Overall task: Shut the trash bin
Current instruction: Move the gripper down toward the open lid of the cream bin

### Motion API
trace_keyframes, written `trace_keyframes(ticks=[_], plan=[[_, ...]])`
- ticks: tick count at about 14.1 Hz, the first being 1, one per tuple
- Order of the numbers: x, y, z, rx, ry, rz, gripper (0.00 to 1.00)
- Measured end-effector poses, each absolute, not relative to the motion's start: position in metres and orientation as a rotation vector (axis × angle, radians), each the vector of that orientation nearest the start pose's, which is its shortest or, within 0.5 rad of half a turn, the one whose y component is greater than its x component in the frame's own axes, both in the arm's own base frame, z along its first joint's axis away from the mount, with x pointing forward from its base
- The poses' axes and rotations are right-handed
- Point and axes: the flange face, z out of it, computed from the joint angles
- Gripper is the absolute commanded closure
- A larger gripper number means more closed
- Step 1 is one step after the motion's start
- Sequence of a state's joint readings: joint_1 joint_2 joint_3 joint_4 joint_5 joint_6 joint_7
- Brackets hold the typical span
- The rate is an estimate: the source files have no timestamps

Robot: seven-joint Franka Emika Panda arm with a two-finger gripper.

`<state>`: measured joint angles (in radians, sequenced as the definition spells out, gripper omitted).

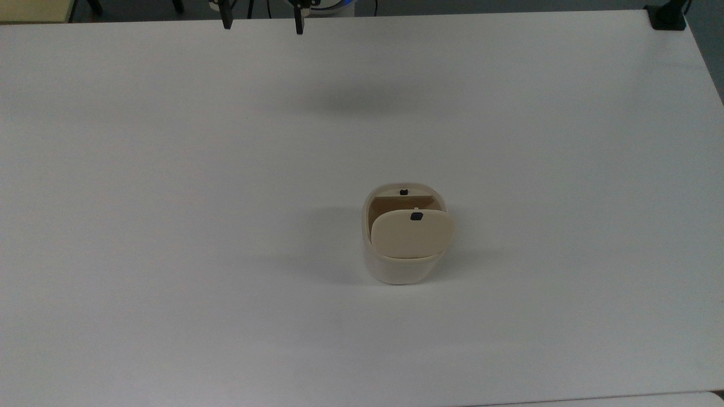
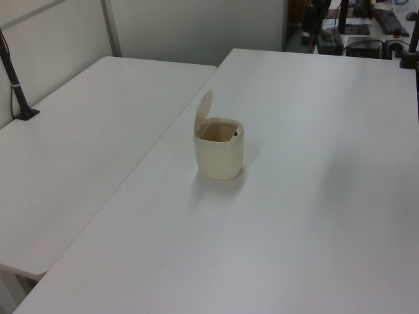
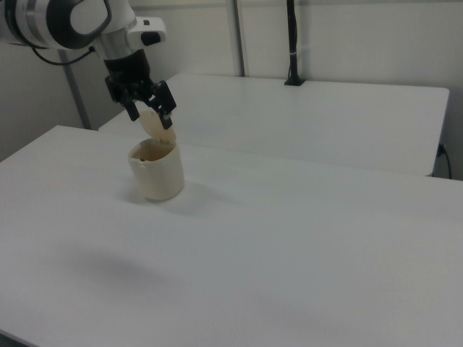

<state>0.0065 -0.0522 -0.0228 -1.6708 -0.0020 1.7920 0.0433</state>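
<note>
The trash bin [image 1: 400, 265] is cream-beige and stands right of the table's middle in the top view. Its flat lid [image 1: 413, 234] is raised on its hinge, with the black button at its upper edge and the brownish inside showing behind it. In the left view the trash bin [image 2: 219, 154] has its lid [image 2: 203, 112] standing nearly upright. My gripper [image 1: 263, 24] is open at the top view's upper edge, far from the bin. In the right view the gripper [image 3: 151, 119] hangs open, its fingertips either side of the lid's image above the trash bin [image 3: 155, 173].
The bin rests on a white table [image 1: 169, 226]. A black clamp [image 1: 667, 17] sits on the table's corner at the top view's upper right. A second white table [image 2: 78, 150] adjoins at the left view's left, with a dark post [image 2: 16, 85] on it.
</note>
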Motion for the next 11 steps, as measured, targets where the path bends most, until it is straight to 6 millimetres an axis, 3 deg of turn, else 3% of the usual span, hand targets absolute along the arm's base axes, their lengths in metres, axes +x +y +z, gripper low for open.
trace_keyframes(ticks=[2,4,7,9,10,11], plan=[[0.573,0.004,0.633,-3.096,0.138,-0.438,0.0],[0.585,0.031,0.64,-3.031,0.228,-0.6,0.09],[0.601,0.067,0.641,-2.94,0.334,-0.767,0.52],[0.61,0.086,0.635,-2.896,0.396,-0.829,0.89],[0.615,0.096,0.629,-2.884,0.417,-0.847,1.0],[0.619,0.106,0.622,-2.874,0.445,-0.86,1.0]])
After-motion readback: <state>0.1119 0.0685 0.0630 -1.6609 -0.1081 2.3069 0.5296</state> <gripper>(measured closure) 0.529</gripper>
